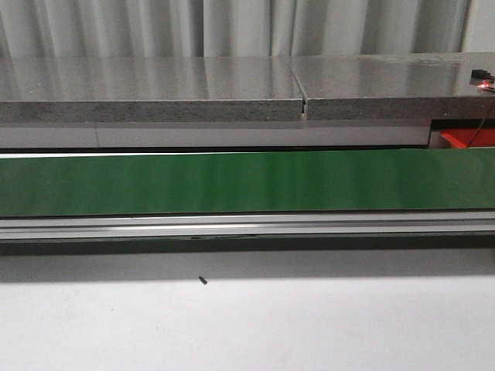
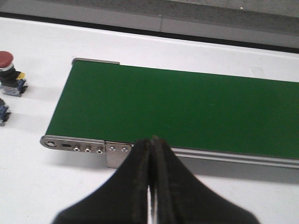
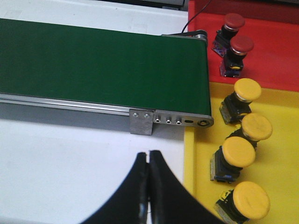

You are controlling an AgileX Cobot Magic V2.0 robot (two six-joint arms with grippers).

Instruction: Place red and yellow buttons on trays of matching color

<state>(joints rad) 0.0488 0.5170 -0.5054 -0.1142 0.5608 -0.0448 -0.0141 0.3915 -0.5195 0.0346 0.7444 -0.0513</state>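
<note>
Sorted buttons are seen at the belt's end.

Both the left gripper (image 2: 150, 142) and right gripper (image 3: 148, 156) are pressed together, empty; yellow buttons (image 3: 238, 151) are laid on the yellow tray (image 3: 280, 158), matching colour.

Lab bench with green conveyor belt (image 1: 232, 183)

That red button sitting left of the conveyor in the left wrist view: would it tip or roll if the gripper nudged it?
The red button likely tips rather than slides: its domed cap sits above a narrower black body. Once on its side, the round cap could let it roll in an arc. It looks like rigid plastic, probably light. The left gripper is shut and well clear of it.
</note>
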